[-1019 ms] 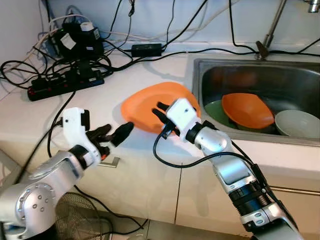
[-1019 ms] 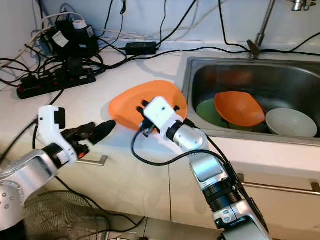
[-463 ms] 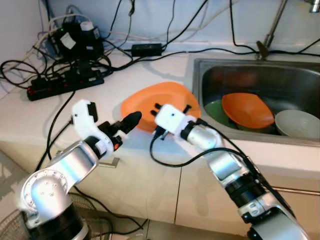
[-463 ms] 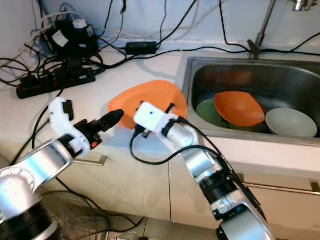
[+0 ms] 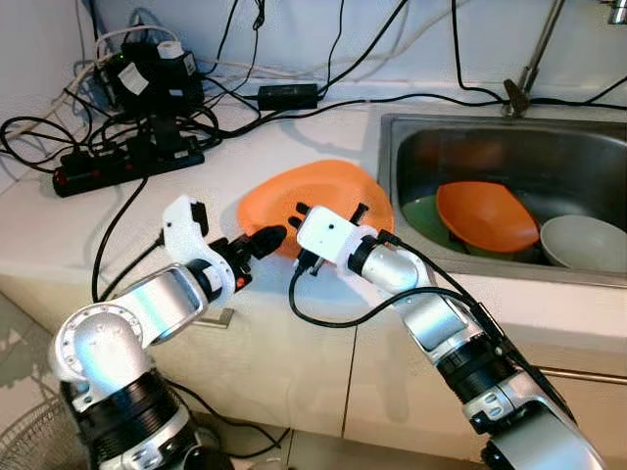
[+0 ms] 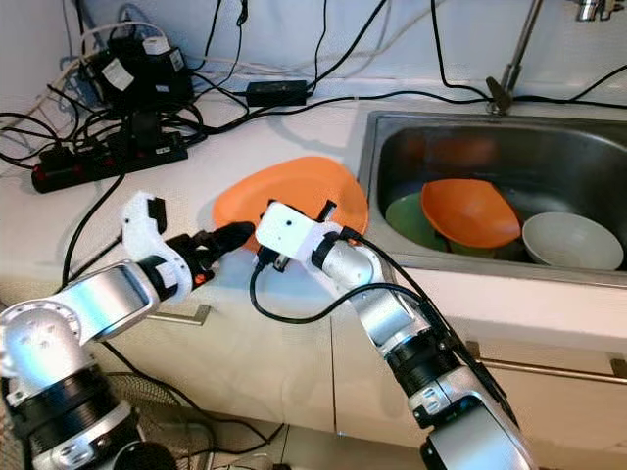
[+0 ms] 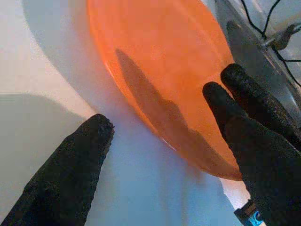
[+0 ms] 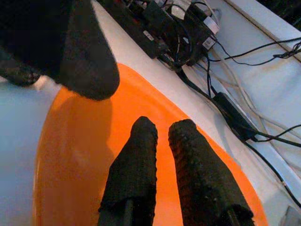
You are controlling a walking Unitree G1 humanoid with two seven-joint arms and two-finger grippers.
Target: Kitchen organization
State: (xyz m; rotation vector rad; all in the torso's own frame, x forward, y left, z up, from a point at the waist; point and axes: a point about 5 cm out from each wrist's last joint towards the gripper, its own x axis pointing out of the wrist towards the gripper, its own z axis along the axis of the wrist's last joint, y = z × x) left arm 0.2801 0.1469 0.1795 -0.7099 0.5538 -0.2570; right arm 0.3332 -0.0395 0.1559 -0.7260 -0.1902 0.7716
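An orange plate (image 5: pixel 333 186) lies on the white counter (image 5: pixel 196 206) just left of the sink. My left gripper (image 5: pixel 266 238) is at the plate's front left rim and stands open. In its wrist view one finger (image 7: pixel 70 174) is down over the counter and the other (image 7: pixel 263 155) is over the plate (image 7: pixel 160 70). My right gripper (image 8: pixel 164 129) hovers low over the plate (image 8: pixel 70 165), pointing left toward the power strip, its two fingers close together with nothing between them. Its white wrist block (image 5: pixel 325 235) hides the plate's front edge.
The steel sink (image 5: pixel 411 132) to the right holds an orange bowl (image 5: pixel 485 215), a green bowl (image 5: pixel 421 220) and a white bowl (image 5: pixel 583 240). A power strip (image 5: pixel 127 162), adapters (image 5: pixel 152 78) and tangled cables crowd the back left. The counter's front edge runs under both arms.
My left gripper has moved right and forward until its fingers reach the plate's rim. My right gripper has turned and shifted left over the plate.
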